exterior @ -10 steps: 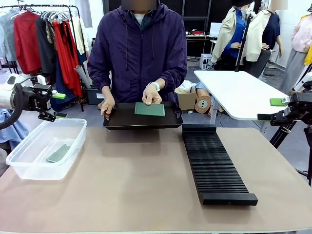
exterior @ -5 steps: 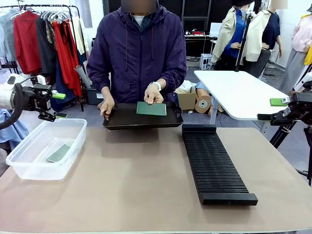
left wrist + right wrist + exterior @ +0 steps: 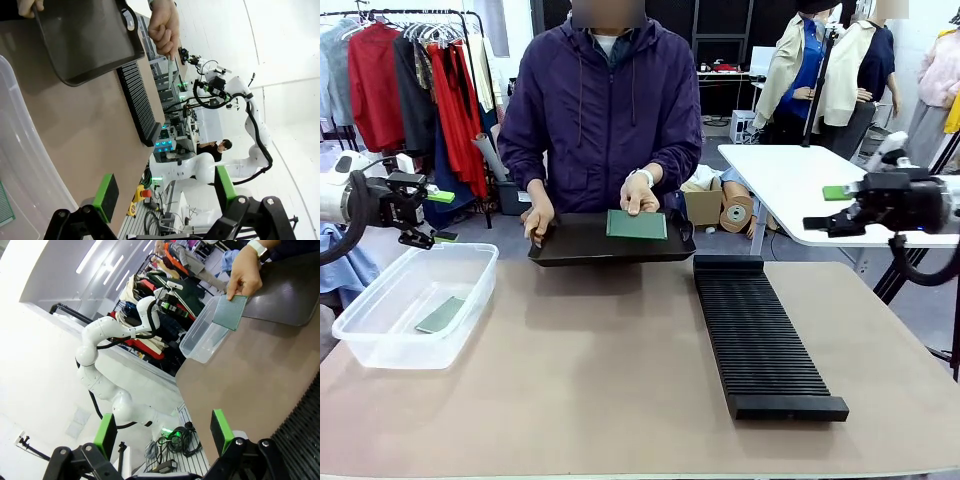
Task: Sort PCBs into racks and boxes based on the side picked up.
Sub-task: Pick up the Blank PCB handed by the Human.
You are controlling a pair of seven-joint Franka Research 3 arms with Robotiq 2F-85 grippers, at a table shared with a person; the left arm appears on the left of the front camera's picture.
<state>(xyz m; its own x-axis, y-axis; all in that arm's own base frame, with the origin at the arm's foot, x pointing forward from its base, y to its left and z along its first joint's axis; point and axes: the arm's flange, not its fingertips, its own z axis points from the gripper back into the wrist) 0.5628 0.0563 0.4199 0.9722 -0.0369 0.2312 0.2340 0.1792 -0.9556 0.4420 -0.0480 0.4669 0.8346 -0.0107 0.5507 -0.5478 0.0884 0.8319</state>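
box (image 3: pixel 20 150) cropped at picture edge

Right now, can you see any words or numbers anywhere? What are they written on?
None: no word, label or number can be read in these pictures.
PCB in the person's hand: a fine dotted grid, any print too small to read.
rack, clear box, black tray: no labels can be seen.
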